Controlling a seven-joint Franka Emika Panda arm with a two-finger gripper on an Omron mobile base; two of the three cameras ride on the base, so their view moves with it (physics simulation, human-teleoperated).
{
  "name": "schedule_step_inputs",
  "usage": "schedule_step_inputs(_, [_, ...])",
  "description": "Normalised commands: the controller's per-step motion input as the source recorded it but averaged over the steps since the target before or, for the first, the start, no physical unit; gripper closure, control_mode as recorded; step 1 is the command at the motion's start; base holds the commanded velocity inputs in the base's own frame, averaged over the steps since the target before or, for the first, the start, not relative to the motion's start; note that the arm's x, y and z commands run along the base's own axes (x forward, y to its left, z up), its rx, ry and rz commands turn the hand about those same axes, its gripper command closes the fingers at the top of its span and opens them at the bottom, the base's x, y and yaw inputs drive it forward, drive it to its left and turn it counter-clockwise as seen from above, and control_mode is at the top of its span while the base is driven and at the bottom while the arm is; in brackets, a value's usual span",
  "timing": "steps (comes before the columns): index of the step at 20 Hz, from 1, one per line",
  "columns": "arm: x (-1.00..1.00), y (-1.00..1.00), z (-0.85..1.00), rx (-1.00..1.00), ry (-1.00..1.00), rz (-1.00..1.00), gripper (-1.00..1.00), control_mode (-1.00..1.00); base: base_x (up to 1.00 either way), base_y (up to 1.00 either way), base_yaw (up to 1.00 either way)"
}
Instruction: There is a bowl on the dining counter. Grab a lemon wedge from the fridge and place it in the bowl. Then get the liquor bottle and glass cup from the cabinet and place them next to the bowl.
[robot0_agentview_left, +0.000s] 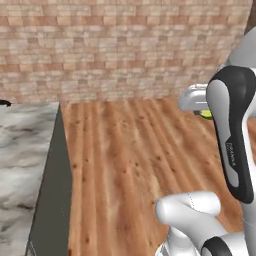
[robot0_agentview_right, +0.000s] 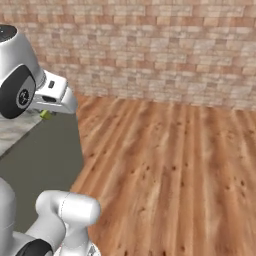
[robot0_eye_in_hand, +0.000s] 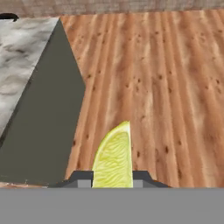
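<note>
At the left of the hand view lies the end of the desk (robot0_eye_in_hand: 22, 57), its veined marble top over a dark end panel, with open wooden floor (robot0_eye_in_hand: 153, 78) to its right and a brick wall (robot0_agentview_left: 125, 45) behind. No bowl is visible on the stretch of marble in frame; a small dark shape at its far edge is too little to name.

Right of the desk's end, the gripper (robot0_eye_in_hand: 113, 180) is clenched on the lemon wedge (robot0_eye_in_hand: 114, 157), which stands up between its two dark tips, yellow flesh facing the camera. In the left base view the wedge (robot0_agentview_left: 206, 114) peeps out as a yellow-green speck beside the arm's forearm; in the right base view it (robot0_agentview_right: 46, 114) hangs just under the hand, near the desk's corner.

The step in hand looks like carrying the wedge to the bowl. The next move probably calls for travelling further along the desk until the bowl comes into sight, then bringing the wedge above it before letting go. Bottle and cup remain to be fetched.
</note>
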Motion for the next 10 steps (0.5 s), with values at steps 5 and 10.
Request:
schedule_step_inputs(5, [0.00,0.00,0.00,0.00,0.00,0.00,1.00,1.00,1.00,-0.69,0.35])
schedule_step_inputs(10, [0.00,0.00,0.00,0.00,0.00,0.00,1.00,1.00,1.00,-0.49,0.41])
